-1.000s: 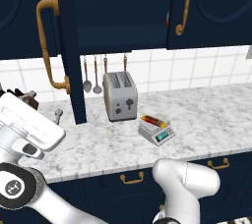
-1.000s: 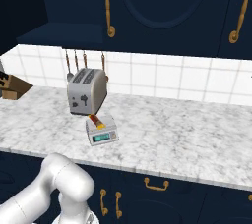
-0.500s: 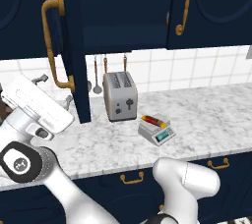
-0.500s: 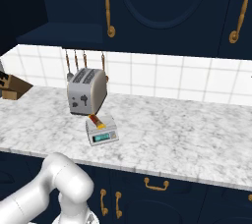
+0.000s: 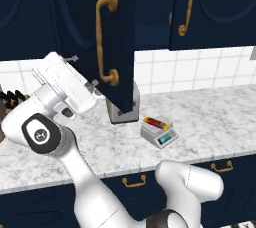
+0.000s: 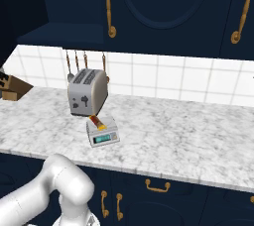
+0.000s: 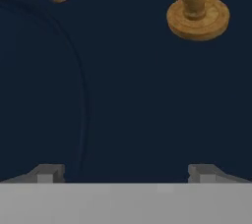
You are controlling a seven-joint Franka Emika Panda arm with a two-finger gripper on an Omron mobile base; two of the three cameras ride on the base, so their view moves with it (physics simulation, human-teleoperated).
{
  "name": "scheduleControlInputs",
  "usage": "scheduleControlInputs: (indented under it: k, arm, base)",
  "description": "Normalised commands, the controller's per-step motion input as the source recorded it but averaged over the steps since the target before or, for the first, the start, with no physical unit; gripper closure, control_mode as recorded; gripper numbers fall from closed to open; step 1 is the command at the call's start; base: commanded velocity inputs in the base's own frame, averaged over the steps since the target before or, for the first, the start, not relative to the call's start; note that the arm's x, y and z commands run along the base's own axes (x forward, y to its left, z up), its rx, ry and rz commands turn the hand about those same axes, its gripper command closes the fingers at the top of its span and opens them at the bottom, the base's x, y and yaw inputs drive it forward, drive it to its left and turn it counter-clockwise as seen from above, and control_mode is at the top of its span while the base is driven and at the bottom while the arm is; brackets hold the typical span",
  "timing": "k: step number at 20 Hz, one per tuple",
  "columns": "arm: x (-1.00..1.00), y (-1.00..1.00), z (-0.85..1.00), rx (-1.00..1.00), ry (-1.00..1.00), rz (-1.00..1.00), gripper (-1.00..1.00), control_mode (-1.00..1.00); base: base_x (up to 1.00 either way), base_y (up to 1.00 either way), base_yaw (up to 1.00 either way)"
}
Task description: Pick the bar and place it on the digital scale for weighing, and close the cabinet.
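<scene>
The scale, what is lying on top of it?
A small bar in a red, orange and yellow wrapper lies on the grey scale. The part of the scale's flat top under the bar is covered.

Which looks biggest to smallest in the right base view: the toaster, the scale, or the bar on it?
1. Toaster, clearly largest.
2. Scale, smaller, though it sits slightly nearer the camera.
3. Bar, smallest, lying on the scale's top.
</scene>
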Motion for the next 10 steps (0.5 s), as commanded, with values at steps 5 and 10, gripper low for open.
scheduleControlInputs:
  k: [5,10]
  arm:
    - [0.83,-1.00,0.00,0.28,-0.05,0.06,-1.00,-1.00]
    - [0.64,-0.97,0.00,0.27,-0.13,0.11,-1.00,-1.00]
  base:
    - [0.00,0.00,0.00]
    - [0.00,0.00,0.00]
